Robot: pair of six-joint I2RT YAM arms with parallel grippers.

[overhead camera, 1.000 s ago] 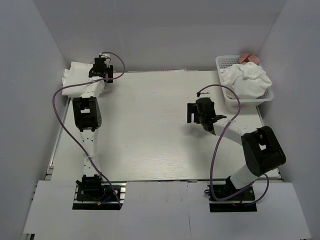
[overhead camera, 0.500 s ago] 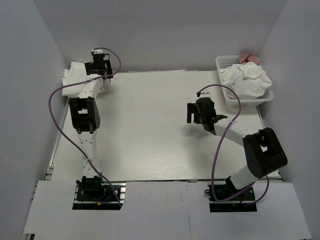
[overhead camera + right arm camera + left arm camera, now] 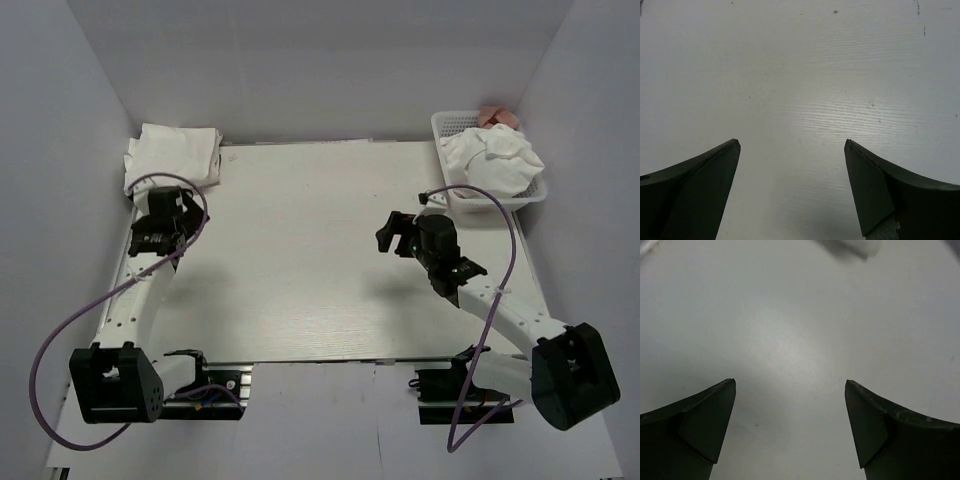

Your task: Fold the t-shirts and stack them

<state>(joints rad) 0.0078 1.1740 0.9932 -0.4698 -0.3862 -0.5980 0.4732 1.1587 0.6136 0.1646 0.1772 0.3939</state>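
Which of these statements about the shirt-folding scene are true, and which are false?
1. A stack of folded white cotton t-shirts lies at the table's far left corner. True.
2. The left pincer is shut on a shirt. False: it is open and holds nothing.
3. The white plastic basket holds crumpled white t-shirts. True.
4. The right pincer reaches into the basket. False: it is open over the bare white wooden table, apart from the basket.

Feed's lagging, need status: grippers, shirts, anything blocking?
Left gripper open, empty. Right gripper open, empty. Folded t-shirts stacked far-left corner; crumpled t-shirts in basket, far right. Nothing in the way.
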